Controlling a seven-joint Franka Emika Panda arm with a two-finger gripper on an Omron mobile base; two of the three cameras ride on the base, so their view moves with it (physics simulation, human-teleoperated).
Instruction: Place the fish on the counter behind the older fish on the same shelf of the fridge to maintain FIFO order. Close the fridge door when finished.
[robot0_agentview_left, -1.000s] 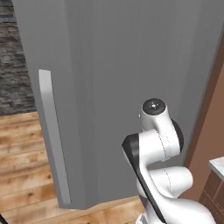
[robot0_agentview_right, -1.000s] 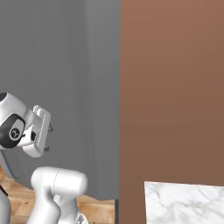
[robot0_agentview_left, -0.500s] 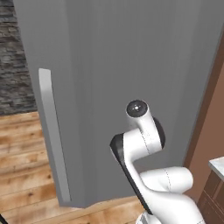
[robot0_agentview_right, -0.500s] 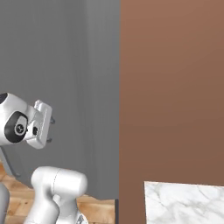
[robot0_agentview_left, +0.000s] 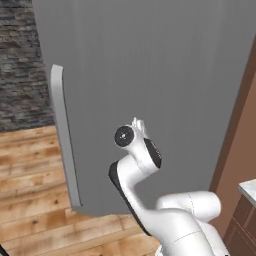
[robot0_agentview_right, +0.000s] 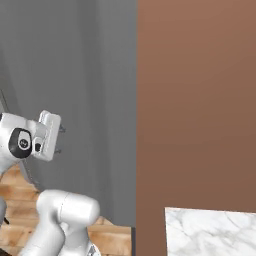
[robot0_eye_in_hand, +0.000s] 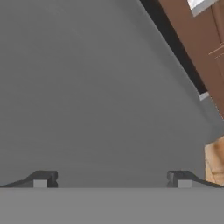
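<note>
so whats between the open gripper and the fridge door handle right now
Just bare grey fridge door panel. In the left base view the gripper sits against the door face, and the handle stands off to the left with flat door surface between them.

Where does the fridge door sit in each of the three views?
Left base view: fridge door covers most of the frame, bar handle at left.
Right base view: door takes the left half, beside the brown wood panel.
Hand view: door spans nearly everything.
Shared landmark: the brown wood panel.

Wooden floor (robot0_agentview_left: 30, 165), marble counter (robot0_agentview_right: 210, 232).
</note>
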